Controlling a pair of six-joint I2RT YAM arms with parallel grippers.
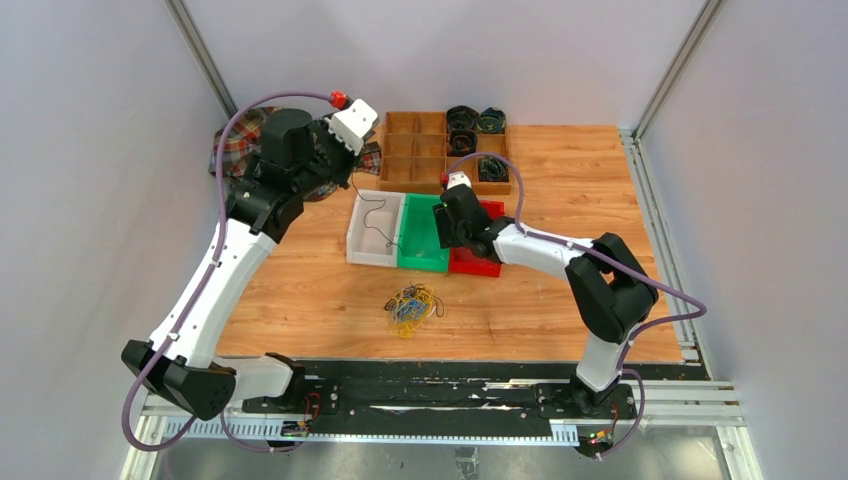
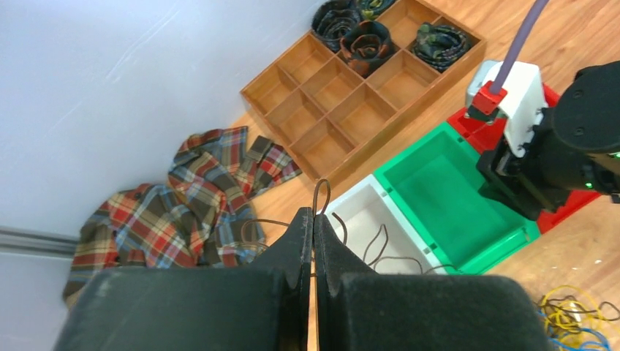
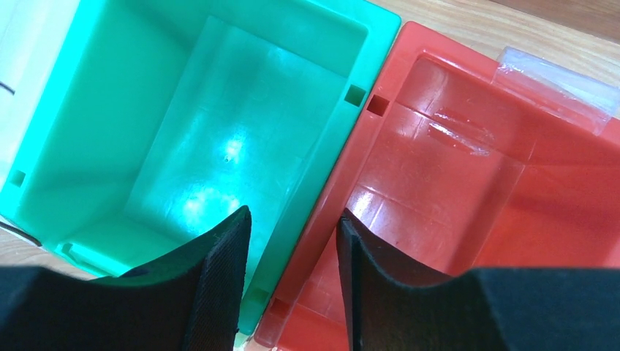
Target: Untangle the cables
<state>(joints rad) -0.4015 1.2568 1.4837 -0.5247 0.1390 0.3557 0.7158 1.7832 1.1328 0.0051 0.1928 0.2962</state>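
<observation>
The cables (image 1: 412, 306) lie as a small clump of yellow, black and blue-green loops on the wooden table, in front of the bins; the clump's edge also shows in the left wrist view (image 2: 577, 322). My left gripper (image 1: 345, 172) (image 2: 314, 213) is shut on one thin dark cable (image 2: 322, 191). It holds the cable above the left edge of the white bin (image 1: 365, 240), and the cable hangs down into that bin (image 2: 376, 245). My right gripper (image 1: 445, 232) (image 3: 292, 216) is open and empty, over the shared wall of the green bin (image 3: 183, 110) and the red bin (image 3: 475, 183).
A wooden divided tray (image 1: 420, 150) stands behind the bins, with thick dark coils (image 1: 462, 125) in its right cells. A plaid shirt (image 1: 235, 145) lies at the back left, under my left arm. Grey walls close in on both sides.
</observation>
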